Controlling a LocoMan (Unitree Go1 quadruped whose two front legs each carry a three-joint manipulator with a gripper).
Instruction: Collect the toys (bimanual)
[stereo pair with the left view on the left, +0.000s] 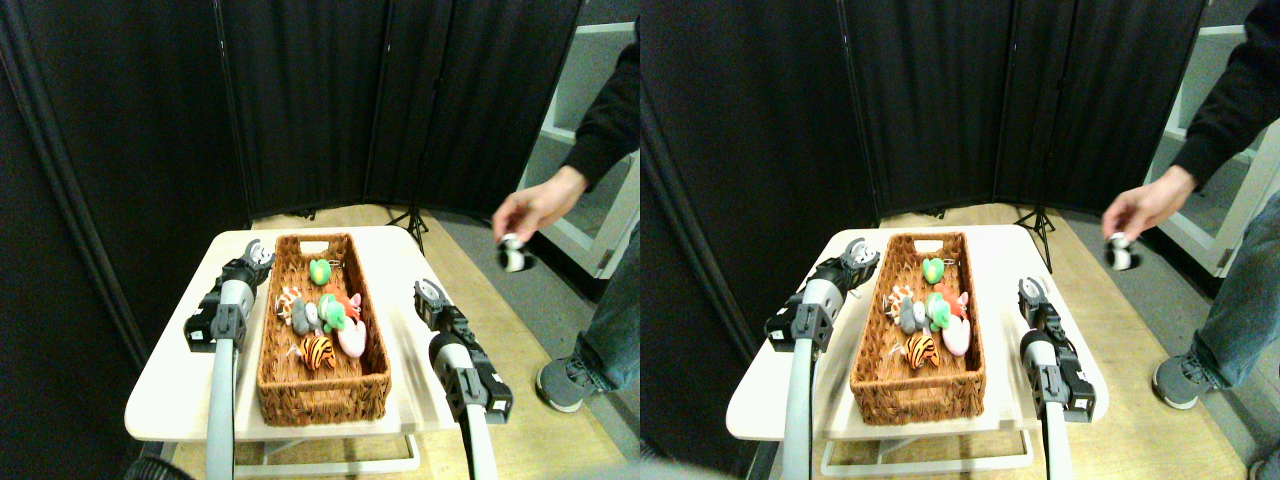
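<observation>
**A:** stereo view, status?

**B:** left gripper (258, 253) sits over the far left corner of the white table (180, 375), just left of the wicker basket (322, 395); right gripper (428, 292) hovers over the table's right edge, just right of the basket; both too small to read, can't tell whether either set of jaws is open or closed.

**A:** toys?

**B:** most are in the basket, between the two grippers; green toy (320, 271) at the far end, nearest the left gripper; spotted white toy (288, 299) and grey toy (301, 318) on the basket's left side; second green one (331, 312) mid-basket, touching the red toy (349, 301); pink toy (352, 340) on the right side, closest to the right gripper; tiger (317, 351) nearest the camera, beside the pink one.

**A:** anything outside?

**B:** yes; a person's hand (535, 207) holds a black-and-white toy (514, 255) in the air, off the table, beyond and to the right of the right gripper; dark sleeve above the hand; toy is blurred.
</observation>
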